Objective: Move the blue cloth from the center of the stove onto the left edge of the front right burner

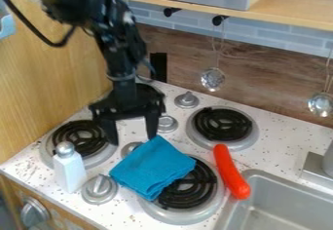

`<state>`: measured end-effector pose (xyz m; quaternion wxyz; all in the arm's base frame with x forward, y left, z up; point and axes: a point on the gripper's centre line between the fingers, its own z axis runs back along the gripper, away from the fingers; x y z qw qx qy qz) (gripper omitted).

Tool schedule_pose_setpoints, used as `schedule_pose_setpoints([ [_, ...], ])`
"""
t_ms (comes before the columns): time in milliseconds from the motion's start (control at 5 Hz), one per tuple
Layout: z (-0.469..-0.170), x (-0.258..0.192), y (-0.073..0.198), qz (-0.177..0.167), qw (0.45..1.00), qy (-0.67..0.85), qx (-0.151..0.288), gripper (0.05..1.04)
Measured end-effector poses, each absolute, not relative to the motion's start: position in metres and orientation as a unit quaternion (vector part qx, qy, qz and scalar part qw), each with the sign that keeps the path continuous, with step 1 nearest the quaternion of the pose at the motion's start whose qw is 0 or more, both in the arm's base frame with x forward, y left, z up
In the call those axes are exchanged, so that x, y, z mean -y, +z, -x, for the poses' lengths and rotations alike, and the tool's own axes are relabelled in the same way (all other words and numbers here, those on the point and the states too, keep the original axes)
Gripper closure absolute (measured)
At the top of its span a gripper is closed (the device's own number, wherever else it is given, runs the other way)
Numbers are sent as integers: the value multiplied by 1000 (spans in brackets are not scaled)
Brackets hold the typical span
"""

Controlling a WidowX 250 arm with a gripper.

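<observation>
Blue folded cloth lay partly over a black coil burner. Your black two-finger pincer hung released and empty, one tip near the cloth's upper corner. Looked like pre-grasp; a grip called for straddling that edge. You couldn't confirm contact. Cloth hid some coil; grey metal sink was cut off.

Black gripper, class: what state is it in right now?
Gripper: open, fingers apart, holding nothing, near the blue cloth.

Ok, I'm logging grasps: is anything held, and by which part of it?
Nothing is held; the gripper is open beside the folded blue cloth.
</observation>
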<state>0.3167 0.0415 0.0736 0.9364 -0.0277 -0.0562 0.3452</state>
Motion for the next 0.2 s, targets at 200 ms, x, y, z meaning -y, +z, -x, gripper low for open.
schedule_pose_setpoints([
  [200,-306,-44,93,38,937,345,52,77],
])
